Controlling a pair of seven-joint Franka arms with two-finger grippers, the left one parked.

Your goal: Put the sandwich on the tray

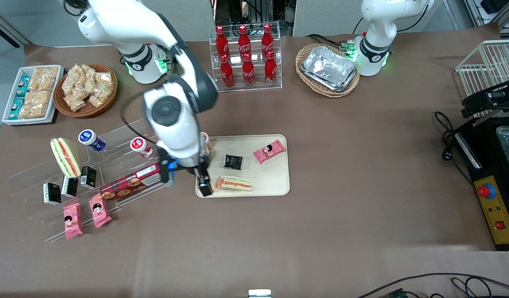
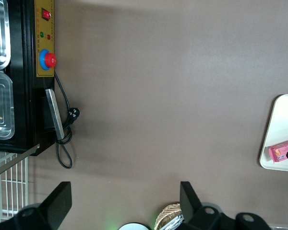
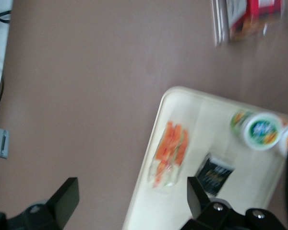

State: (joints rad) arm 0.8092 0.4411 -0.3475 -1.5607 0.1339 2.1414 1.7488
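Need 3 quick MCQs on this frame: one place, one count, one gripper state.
1. The sandwich lies:
A. on the tray
B. in a basket
C. on the bare table

2. Red bottles in the clear rack:
A. four
B. six
C. eight

3. The gripper is:
A. shut on the sandwich
B. open, holding nothing
C. shut on a bottle

Key: 1 A, the wedge rests inside the tray's rim. 2 B, three above and three below. 3 B, the wrist view shows fingers spread with the sandwich lying free below.

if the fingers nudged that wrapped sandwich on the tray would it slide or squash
The sandwich lies flat on the tray, so it would probably slide, not tip. Its clear wrap looks slick, and the bread likely squashes easily. The gripper is open beside it.
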